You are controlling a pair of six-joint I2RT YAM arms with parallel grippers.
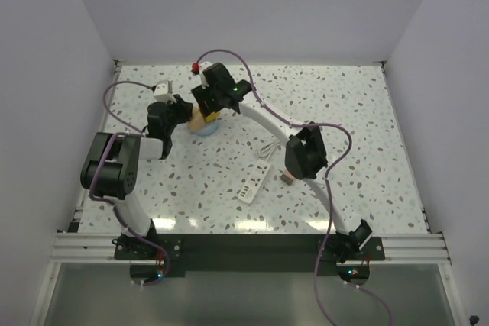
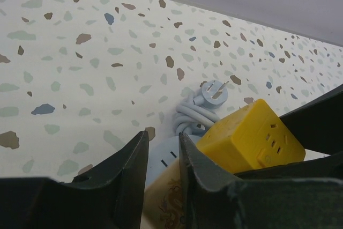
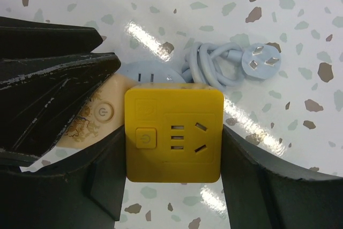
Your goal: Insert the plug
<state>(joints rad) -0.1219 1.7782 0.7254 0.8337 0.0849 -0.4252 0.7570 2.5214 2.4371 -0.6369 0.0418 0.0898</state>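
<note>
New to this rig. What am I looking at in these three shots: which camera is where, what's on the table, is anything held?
Two robot arms are bolted at the near edge of a speckled table. The wide picture looks down from above and behind them. The other two come from a camera on each wrist, so the dark shapes at their bottom edges are that arm's own fingers. Both arms reach to the far left. There the right gripper is closed on a yellow cube with a socket face. The left gripper is at a peach cube beside it; whether it grips is unclear. A coiled light-blue cord lies just behind the cubes. Nearer the middle lie a white power strip and the small pink plug, untouched.
</note>
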